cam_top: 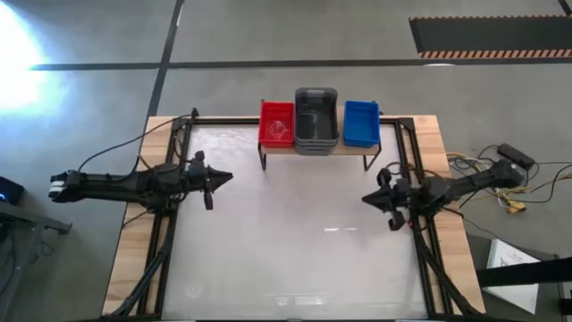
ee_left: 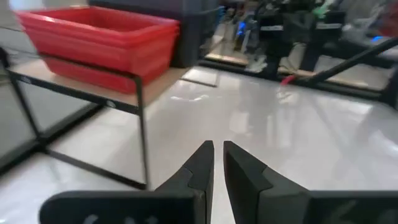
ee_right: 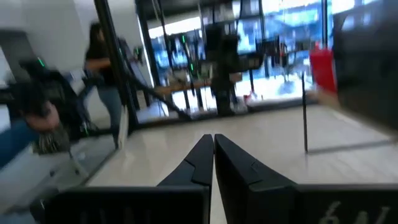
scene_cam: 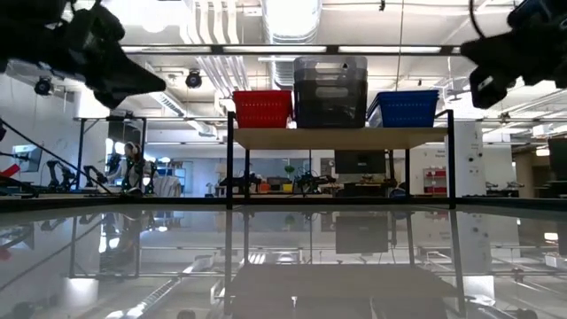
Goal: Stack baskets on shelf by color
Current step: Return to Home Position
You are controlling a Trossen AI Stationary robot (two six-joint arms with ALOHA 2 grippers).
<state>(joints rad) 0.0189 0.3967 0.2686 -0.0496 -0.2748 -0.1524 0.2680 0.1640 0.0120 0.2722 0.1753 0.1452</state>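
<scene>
Apart, left tool (cam_top: 229, 178) closed, right tool (cam_top: 365, 197) closed

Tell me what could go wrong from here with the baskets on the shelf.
The dark grey stack stands tallest on the shelf, so a knock might tip it. The left tool, shut, hangs near a shelf leg; a wide swing could clip it. The right tool is about as close.
</scene>
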